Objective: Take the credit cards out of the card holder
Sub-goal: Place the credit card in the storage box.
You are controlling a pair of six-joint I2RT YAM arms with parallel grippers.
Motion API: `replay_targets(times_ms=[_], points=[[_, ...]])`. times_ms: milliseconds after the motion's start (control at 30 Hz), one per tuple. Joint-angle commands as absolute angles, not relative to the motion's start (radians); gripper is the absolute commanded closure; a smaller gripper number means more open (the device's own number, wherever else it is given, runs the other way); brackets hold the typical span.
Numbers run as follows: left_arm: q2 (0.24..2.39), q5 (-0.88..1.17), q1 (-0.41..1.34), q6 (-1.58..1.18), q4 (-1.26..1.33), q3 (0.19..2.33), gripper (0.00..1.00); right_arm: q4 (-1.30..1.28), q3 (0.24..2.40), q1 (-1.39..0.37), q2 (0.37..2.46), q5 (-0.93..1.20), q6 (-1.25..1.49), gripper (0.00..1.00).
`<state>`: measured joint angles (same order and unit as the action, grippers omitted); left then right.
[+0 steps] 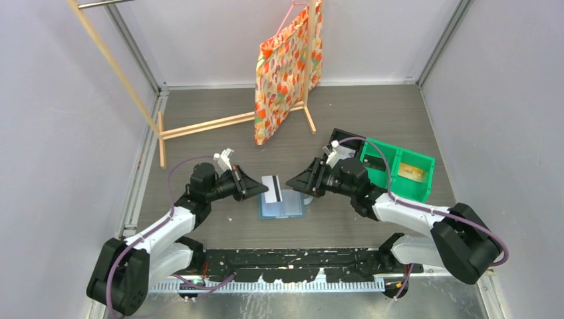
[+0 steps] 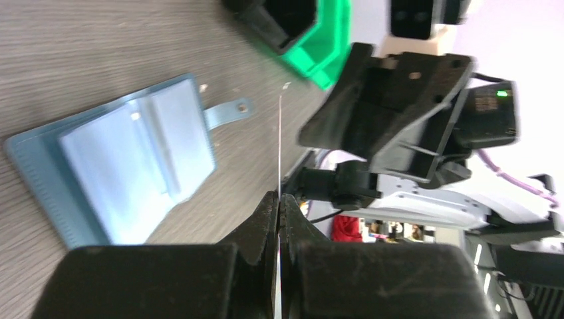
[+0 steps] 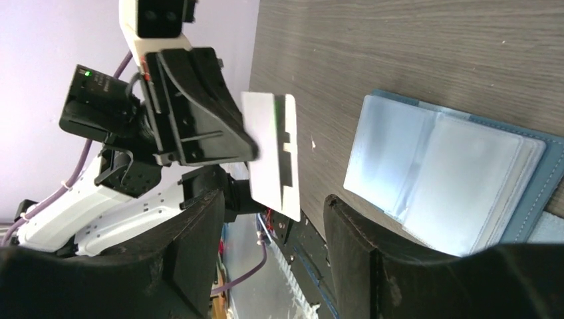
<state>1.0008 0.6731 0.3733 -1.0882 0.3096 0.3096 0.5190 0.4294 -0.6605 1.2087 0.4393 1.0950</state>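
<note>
The teal-blue card holder [image 1: 282, 206] lies open on the table, its pale translucent sleeves up; it also shows in the left wrist view [image 2: 126, 173] and the right wrist view [image 3: 452, 179]. My left gripper [image 1: 261, 189] is shut on a white card with a dark stripe [image 1: 271, 189] and holds it roughly flat above the holder's left edge. In the left wrist view the card [image 2: 279, 146] is edge-on between the shut fingers of the left gripper [image 2: 279, 199]. My right gripper [image 1: 294, 183] is open and empty, facing the card [image 3: 273, 153] from the right, with the right gripper's tips [image 3: 273, 209] either side of it but apart.
A green bin [image 1: 399, 169] holding a tan-yellow flat item [image 1: 414, 174] stands at the right, with a black bin [image 1: 342, 139] beside it. A patterned orange bag [image 1: 286, 66] hangs on a wooden rack [image 1: 199, 126] at the back.
</note>
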Motion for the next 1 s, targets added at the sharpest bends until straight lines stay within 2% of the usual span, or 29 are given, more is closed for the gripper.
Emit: replay_targets(times_ms=[0,367,533,667,967], points=[[0.976,0.747,0.377,-1.226,0.569,0.293,1.00,0.580,0.437,-0.658,1.213,0.517,1.093,0.38],[0.989,0.770,0.377,-1.281,0.653,0.285,0.99,0.796,0.431,-0.713,1.297,0.542,1.172,0.38],[0.975,0.782,0.377,-1.281,0.653,0.267,1.00,0.878,0.451,-0.723,1.354,0.533,1.206,0.42],[0.964,0.787,0.377,-1.283,0.646,0.256,0.99,0.920,0.463,-0.723,1.392,0.532,1.226,0.52],[0.925,0.785,0.377,-1.284,0.611,0.252,0.99,0.988,0.443,-0.727,1.392,0.496,1.274,0.85]])
